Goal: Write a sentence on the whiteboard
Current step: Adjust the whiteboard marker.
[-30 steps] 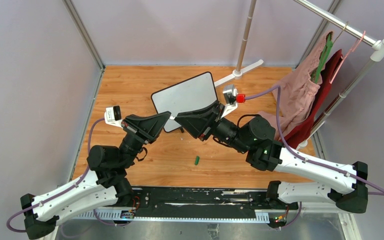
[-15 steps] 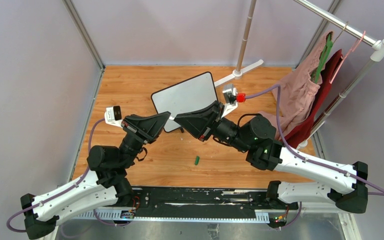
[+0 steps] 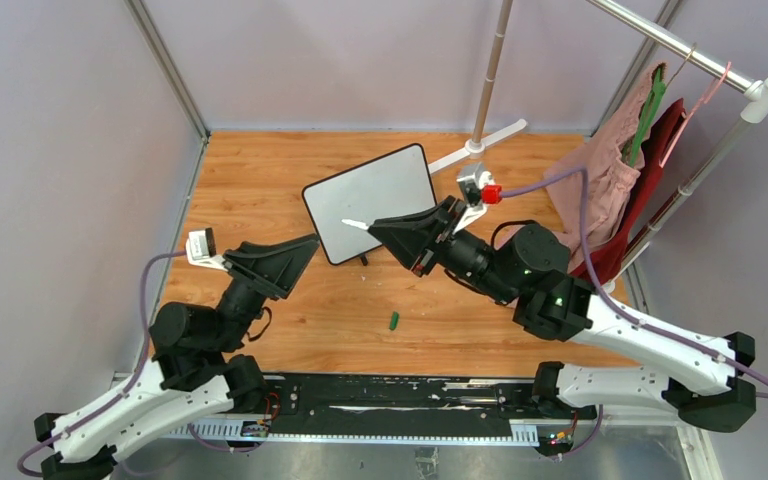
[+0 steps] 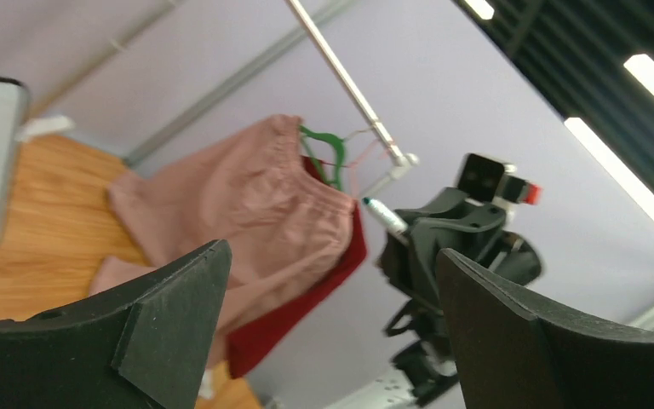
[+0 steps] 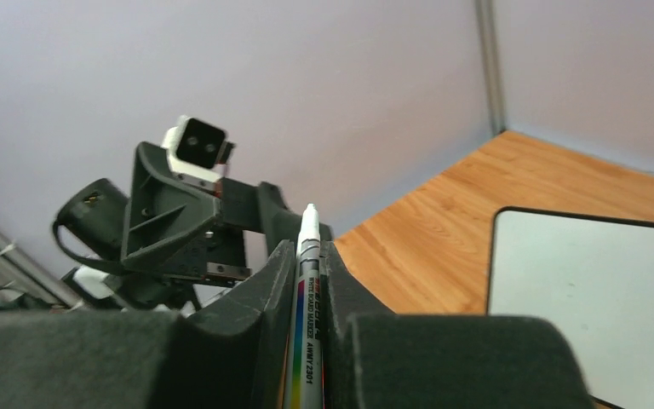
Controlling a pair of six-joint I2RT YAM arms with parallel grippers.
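Observation:
The whiteboard (image 3: 370, 195) lies tilted on the wooden floor, and its white face looks blank, so the sentence is not in view. My right gripper (image 3: 378, 229) is shut on a white marker (image 3: 353, 223) whose tip pokes left over the board's white face. In the right wrist view the marker (image 5: 305, 290) stands clamped between the fingers of the right gripper (image 5: 306, 247), with the whiteboard (image 5: 588, 290) to the right. My left gripper (image 3: 305, 246) hangs open and empty, left of the board. Its wrist view shows the left gripper (image 4: 330, 249) with its jaws wide apart and the marker (image 4: 383, 213) beyond them.
A small green cap (image 3: 394, 320) lies on the floor in front of the board. A clothes rack (image 3: 700, 60) at the right carries pink (image 3: 600, 180) and red (image 3: 660, 150) garments. A white pole stand (image 3: 490, 70) rises behind the board. Walls close in the left, back and right.
The left gripper has opened and drawn back to the left, away from the right gripper. The right gripper has shifted slightly up and right with the marker in it.

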